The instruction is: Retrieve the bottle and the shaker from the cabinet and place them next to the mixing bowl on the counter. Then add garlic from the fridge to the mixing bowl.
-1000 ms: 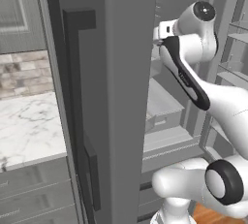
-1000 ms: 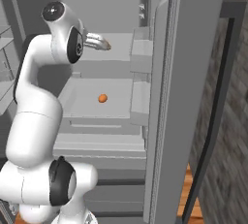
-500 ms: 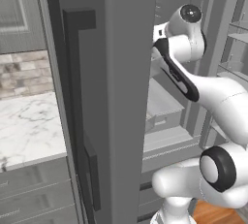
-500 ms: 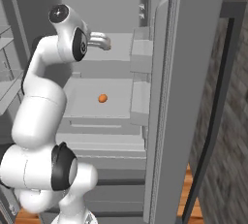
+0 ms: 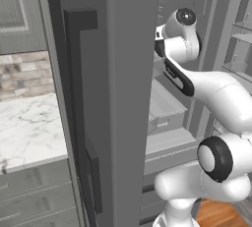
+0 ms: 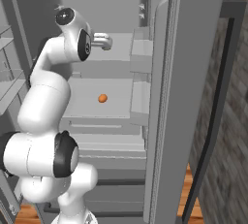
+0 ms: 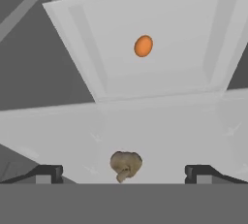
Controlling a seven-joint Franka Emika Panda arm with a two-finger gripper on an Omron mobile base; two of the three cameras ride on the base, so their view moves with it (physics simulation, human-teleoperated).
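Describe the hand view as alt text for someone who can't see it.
A brownish garlic bulb lies on a pale fridge shelf, between the open end effector tips. On a lower shelf beyond sits a small orange ball.

- The left base view looked forward from behind the arm [image 5: 206,88], close against the edge of the open fridge door [image 5: 113,98].
- The right base view faced the fridge shelves [image 6: 97,109] from the other side.
- The hand view looked down close over a shelf; it shared the orange item [image 7: 143,45] [image 6: 102,98] with the right base view.
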